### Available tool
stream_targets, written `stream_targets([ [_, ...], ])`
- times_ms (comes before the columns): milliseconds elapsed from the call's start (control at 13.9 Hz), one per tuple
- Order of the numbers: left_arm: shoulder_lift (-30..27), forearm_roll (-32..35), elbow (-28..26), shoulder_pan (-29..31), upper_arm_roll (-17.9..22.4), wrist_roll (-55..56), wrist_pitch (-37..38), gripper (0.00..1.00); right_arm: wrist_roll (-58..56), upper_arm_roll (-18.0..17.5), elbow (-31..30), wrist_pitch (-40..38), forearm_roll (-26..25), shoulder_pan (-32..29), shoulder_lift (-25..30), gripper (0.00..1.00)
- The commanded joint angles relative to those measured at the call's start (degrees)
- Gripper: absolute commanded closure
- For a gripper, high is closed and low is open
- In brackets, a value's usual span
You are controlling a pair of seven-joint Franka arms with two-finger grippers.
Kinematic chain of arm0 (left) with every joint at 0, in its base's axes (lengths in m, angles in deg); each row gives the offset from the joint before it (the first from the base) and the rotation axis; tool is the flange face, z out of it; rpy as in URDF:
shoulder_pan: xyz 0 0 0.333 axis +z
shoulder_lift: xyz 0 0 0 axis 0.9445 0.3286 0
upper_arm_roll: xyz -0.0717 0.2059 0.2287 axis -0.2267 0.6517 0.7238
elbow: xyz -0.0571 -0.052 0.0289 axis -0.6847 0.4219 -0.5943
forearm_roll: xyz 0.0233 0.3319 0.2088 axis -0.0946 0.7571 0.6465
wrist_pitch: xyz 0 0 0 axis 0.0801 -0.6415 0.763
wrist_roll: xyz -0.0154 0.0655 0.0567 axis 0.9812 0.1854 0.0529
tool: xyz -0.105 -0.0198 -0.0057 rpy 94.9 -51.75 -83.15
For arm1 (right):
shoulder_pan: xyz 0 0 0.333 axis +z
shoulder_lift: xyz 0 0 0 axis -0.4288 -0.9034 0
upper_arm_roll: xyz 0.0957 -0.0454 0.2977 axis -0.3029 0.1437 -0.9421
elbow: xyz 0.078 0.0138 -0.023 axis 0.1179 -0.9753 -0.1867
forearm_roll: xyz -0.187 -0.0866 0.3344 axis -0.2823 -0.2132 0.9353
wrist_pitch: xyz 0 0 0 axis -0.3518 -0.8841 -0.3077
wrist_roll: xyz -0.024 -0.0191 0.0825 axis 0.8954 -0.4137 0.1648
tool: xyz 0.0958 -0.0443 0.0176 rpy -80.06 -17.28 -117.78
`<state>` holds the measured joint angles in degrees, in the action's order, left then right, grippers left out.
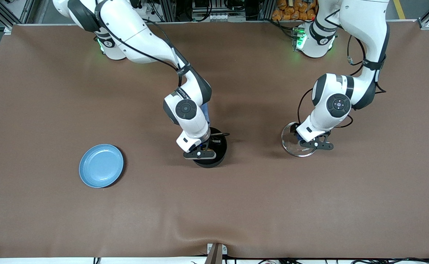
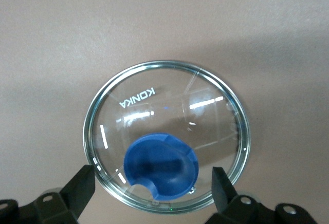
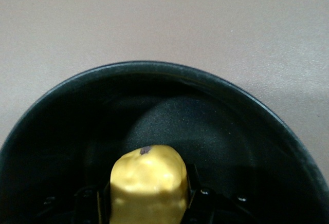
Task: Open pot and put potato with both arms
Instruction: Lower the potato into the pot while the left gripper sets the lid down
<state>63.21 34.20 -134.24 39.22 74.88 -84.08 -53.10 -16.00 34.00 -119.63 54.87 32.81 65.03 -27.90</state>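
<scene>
Plate (image 1: 101, 165) sits on bench (image 1: 236, 205) toward the right arm's end. Right tool (image 1: 199, 154) over open pot (image 1: 219, 148), clamped on potato (image 3: 148, 185) down inside it. Lid (image 1: 291, 141) flat on bench toward left arm's end; left tool (image 1: 317, 145) above it, fingers (image 2: 82, 185) apart either side of knob (image 2: 162, 165).

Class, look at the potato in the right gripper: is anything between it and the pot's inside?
Nothing visible. The lid lies on the table toward the left arm's end, under the open left gripper. The right gripper holds the potato directly over the open pot.
</scene>
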Motion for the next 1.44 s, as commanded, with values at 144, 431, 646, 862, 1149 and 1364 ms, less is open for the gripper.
stream_targets([
  [144, -4.63, 1.21, 9.81, 0.31, -0.12, -0.36, 13.20, 0.00, 1.87, 0.55, 1.50, -0.05, -1.07, 0.35, -0.68, 0.10],
  [431, -7.71, 1.12, 23.62, 1.18, -0.12, 0.07, 31.33, 0.00, 1.43, 1.69, 1.59, -0.92, -3.44, 0.18, 1.16, 0.00],
  [646, -9.82, 1.21, 31.18, 1.27, -0.03, 0.34, 38.81, 0.00, 1.17, 2.04, 1.76, -5.92, -3.54, -0.35, 5.72, 0.00],
  [862, -10.26, 1.65, 39.27, 6.08, -3.78, 0.51, 44.88, 0.00, 0.99, 2.92, 1.85, -9.44, -3.54, -0.96, 10.74, 0.00],
  [1149, -12.80, 3.22, 41.49, 21.99, -19.16, 0.69, 45.69, 0.00, -0.59, 3.45, 1.85, -13.48, -3.45, -3.68, 15.84, 0.00],
  [1364, -13.77, 4.55, 41.49, 25.26, -21.73, 2.53, 45.25, 0.00, -1.11, 3.45, 1.85, -19.01, -3.53, -6.32, 19.79, 0.00],
])
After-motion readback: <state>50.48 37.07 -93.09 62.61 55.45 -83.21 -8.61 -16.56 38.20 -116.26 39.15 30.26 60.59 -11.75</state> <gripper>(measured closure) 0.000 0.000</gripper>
